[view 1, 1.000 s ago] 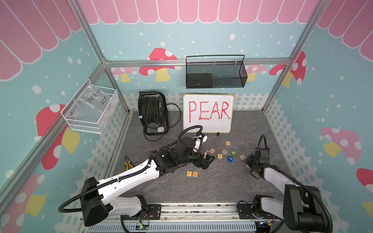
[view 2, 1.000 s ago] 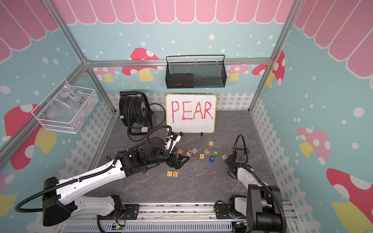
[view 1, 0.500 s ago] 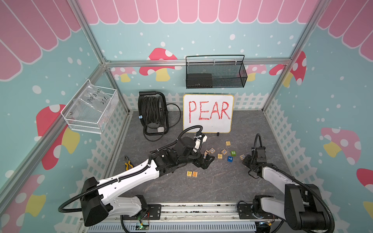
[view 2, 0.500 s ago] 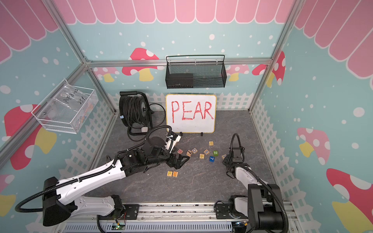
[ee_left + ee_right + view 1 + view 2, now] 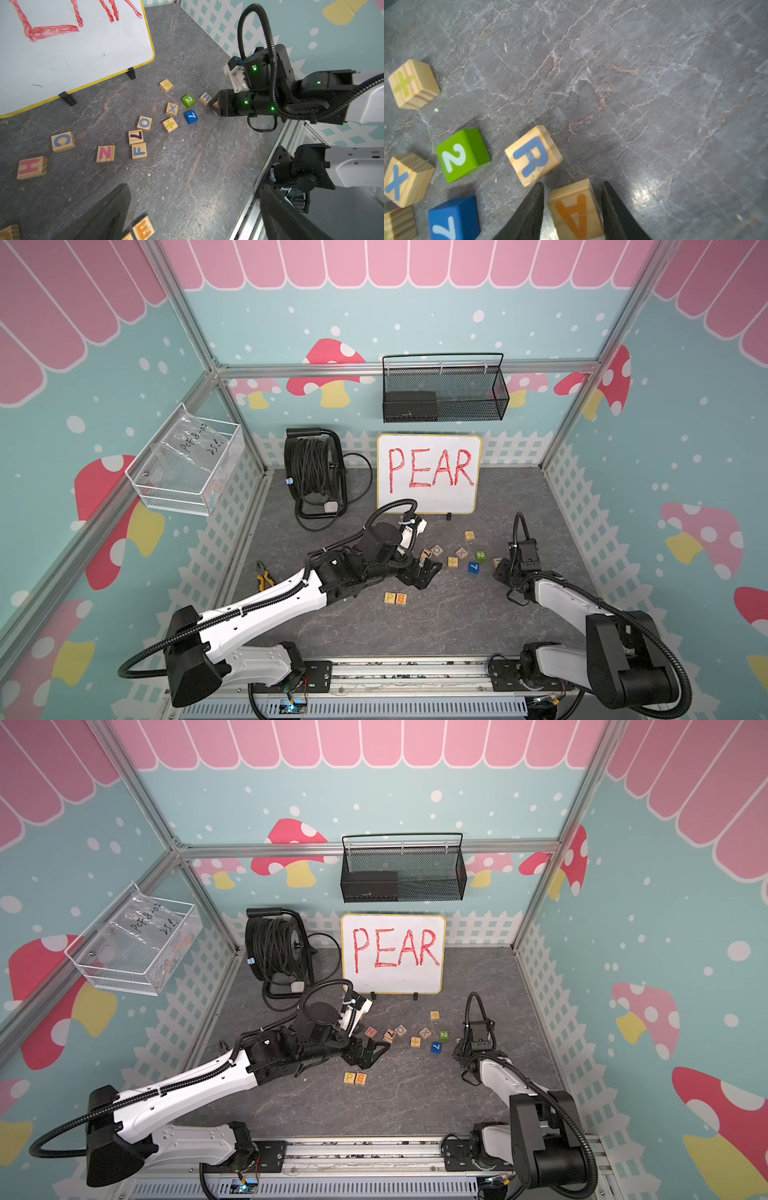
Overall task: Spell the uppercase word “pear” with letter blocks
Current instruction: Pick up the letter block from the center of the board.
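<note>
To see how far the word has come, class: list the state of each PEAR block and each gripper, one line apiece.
P block: placed at the front, side by side with the E block.
E block: placed, letter up.
A block: letter up, straddled by the right gripper.
R block: loose, close beside the A block.
left gripper: open, empty.
right gripper: around the A block; whether it grips cannot be told.

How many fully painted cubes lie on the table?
2. The green cube lies between the X block and the R block; the blue cube lies beside it, nearer the robot. The left arm may hide more.
</note>
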